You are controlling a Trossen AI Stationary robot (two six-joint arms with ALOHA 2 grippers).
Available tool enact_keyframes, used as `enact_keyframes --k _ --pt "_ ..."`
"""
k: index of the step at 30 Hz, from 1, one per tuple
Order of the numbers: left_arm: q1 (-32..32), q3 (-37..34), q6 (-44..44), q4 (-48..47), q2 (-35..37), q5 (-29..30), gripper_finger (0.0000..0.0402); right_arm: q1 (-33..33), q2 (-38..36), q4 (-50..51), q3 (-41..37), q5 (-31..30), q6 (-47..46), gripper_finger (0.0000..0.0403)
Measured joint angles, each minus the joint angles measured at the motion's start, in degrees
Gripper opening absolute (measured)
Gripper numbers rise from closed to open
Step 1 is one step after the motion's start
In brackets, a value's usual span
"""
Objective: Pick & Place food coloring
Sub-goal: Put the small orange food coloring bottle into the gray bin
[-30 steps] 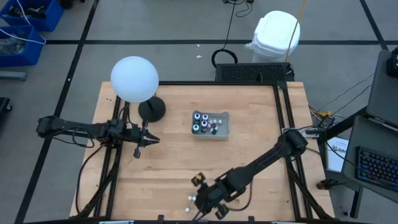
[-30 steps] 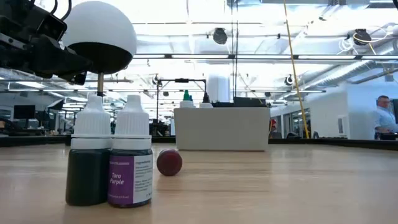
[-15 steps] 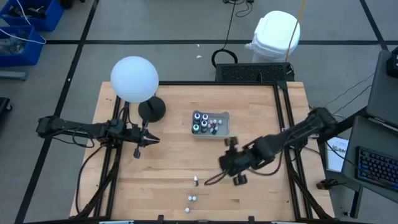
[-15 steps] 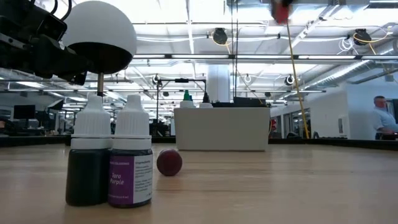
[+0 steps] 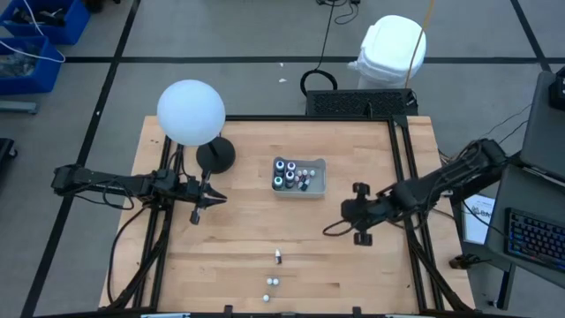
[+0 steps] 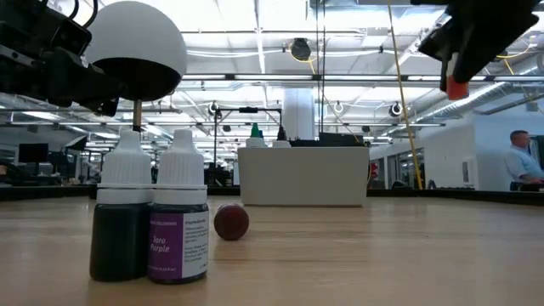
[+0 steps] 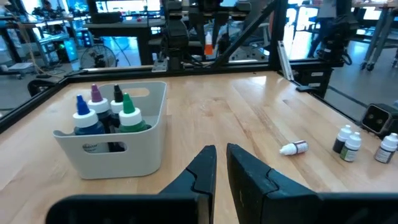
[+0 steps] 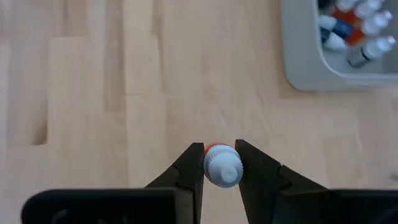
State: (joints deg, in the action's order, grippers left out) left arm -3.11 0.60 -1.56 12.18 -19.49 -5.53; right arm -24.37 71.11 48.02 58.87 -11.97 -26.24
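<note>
Four small food-coloring bottles (image 5: 274,281) are loose low in the overhead frame, more stand in the grey tray (image 5: 318,187) at its centre, the right gripper (image 8: 219,163) right of the tray clenches an orange bottle (image 8: 221,168), and the left gripper (image 7: 221,163) waits nearly closed, empty, at left.

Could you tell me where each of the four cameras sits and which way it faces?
High view: above the table, looking straight down; both arms show.
Low view: at tabletop height, facing the room; two bottles stand close, and the right gripper hangs above with an orange bottle.
Left wrist view: looks across the table at the grey tray; the left gripper shows.
Right wrist view: looks down at the wood; its fingers pinch the orange bottle.
Shared: both wrist views show the tray.
</note>
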Motion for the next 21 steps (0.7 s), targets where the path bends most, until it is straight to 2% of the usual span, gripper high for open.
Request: enact_keyframes --k 5,9,15,21 --pt "0.0 0.0 0.0 0.1 0.0 4.3 0.0047 3.3 -3.7 0.2 -3.3 0.1 0.0 0.007" --pt "0.0 0.0 0.9 0.0 0.0 8.3 0.0047 7.8 -5.7 0.3 -4.4 -0.1 3.5 0.0068" --pt "0.0 0.0 4.2 -0.8 0.0 9.0 0.0047 16.6 -7.0 -0.2 -4.4 0.0 8.4 0.0069" --pt "0.0 0.0 -1.2 0.7 0.0 10.2 0.0047 23.6 -6.8 -0.2 -4.4 0.2 12.8 0.0067"
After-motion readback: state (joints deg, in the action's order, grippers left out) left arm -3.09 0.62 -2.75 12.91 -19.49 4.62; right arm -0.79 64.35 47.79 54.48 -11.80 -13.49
